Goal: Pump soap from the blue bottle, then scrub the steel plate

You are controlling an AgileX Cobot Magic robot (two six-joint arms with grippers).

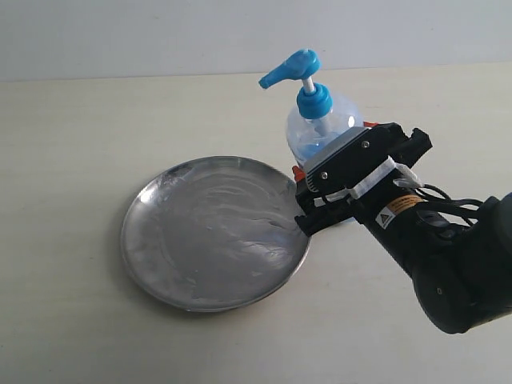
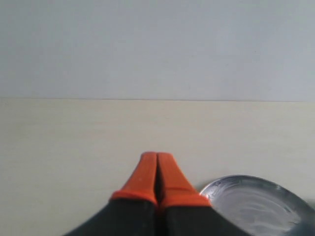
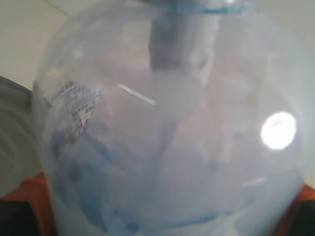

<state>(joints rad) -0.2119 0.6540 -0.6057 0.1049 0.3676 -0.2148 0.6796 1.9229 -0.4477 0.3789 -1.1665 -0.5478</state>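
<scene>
Starting with the left arm: the left gripper is hovering over the pale, cream-coloured table. Its two orange-tipped black fingers are pressing flat together, with no gap and nothing between them. Just beside it, the rim of the round, shallow, shiny steel plate is peeking into that wrist camera's view.

Moving across in the exterior view, the steel plate is lying flat on the table. Cloudy, streaky swirls are showing across its surface; whether those are soap or only reflections, I cannot tell.

Now to the plate's far-right edge: the tall, clear plastic blue bottle is standing upright just beside the rim. Light-blue liquid is showing inside it, and its bright blue pump head is pointing its spout toward the plate's side.

And right of the plate, the black right gripper is reaching in low, its jaws standing wide around the bottle's lower body. In its wrist camera the bottle is filling nearly the whole view, and orange pads are lying against both of its sides, so this gripper is clasping the bottle. A grey sliver of the plate is showing past the bottle's curve.
</scene>
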